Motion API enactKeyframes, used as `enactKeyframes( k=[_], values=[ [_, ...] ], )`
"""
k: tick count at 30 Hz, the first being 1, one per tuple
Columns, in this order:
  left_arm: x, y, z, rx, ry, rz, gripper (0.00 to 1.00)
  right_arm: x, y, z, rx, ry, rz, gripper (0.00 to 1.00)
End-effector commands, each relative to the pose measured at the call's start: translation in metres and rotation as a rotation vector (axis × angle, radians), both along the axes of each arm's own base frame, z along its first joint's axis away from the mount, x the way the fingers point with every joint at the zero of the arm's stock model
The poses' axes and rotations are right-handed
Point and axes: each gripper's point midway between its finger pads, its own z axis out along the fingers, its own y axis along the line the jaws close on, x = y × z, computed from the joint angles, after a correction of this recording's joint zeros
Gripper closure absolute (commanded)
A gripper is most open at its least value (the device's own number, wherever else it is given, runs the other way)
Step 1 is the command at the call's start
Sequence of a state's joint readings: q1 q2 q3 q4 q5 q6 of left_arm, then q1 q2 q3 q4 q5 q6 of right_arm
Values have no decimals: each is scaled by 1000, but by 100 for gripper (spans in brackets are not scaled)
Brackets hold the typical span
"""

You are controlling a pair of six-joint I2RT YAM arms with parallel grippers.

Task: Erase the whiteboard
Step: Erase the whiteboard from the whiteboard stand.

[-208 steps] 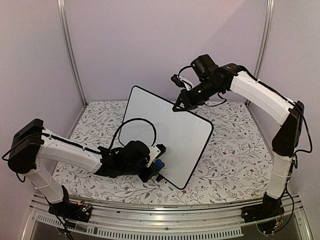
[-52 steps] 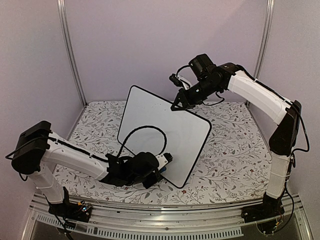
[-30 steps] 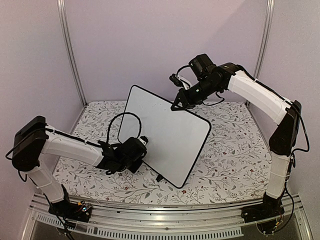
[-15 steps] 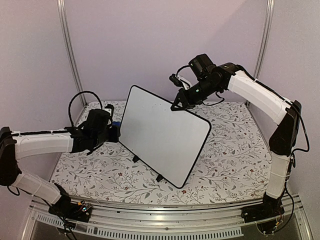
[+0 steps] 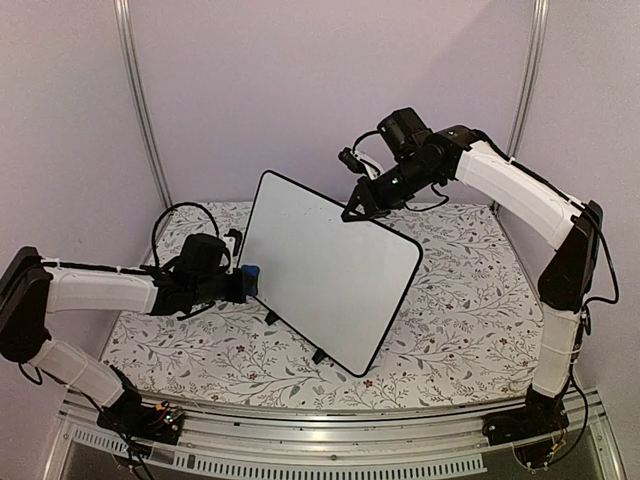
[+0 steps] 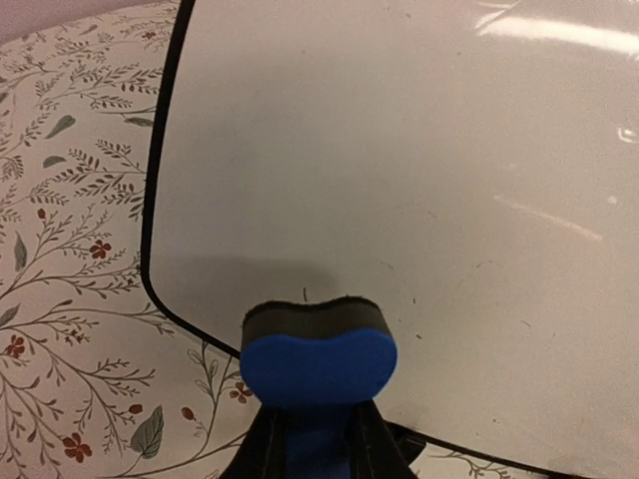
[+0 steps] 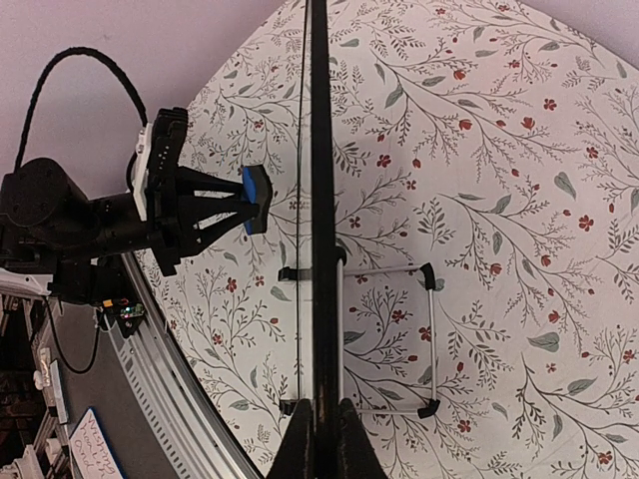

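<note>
The whiteboard (image 5: 330, 275): stands tilted on its small feet on the flowered cloth (image 5: 460, 300) — thin, stiff, light and slick-faced, I judge; a hard push could tip it.
My right pincer (image 5: 352, 213): clamped tight on the whiteboard's top edge — the rim is the place to hold, not the face.
My left pincer (image 5: 243, 281): closed on the blue eraser (image 6: 318, 354), just beside the whiteboard's lower left corner; touching or not, I cannot tell.

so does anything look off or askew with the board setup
Nothing stands out. The whiteboard stands on its feet, its top edge pinched by the right gripper, and the left gripper holds the blue eraser near a lower corner.
</note>
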State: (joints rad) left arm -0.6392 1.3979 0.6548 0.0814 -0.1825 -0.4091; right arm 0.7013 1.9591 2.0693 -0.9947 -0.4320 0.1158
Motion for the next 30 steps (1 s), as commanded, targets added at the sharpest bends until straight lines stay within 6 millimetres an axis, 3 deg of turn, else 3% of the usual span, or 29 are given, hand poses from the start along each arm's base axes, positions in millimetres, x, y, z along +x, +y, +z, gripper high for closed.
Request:
enactKeyframes(
  k=[1, 6, 11, 16, 22, 30],
  values=[
    [11, -11, 3, -76, -41, -17, 100, -19, 2, -20, -67, 45, 52, 100],
    [20, -19, 47, -279, -259, -23, 100, -19, 4, -23, -65, 53, 54, 100],
    [16, -32, 57, -454, -325, -65, 100, -19, 4, -24, -68, 53, 54, 100],
    [12, -50, 44, -596, -266, -112, 100, -19, 3, -24, -72, 54, 52, 100],
    [25, -80, 22, -521, -175, -54, 100, -19, 2, -26, -76, 55, 50, 100],
    [27, -57, -20, -435, -76, 134, 100, -20, 0, -25, -78, 54, 48, 100]
  ],
)
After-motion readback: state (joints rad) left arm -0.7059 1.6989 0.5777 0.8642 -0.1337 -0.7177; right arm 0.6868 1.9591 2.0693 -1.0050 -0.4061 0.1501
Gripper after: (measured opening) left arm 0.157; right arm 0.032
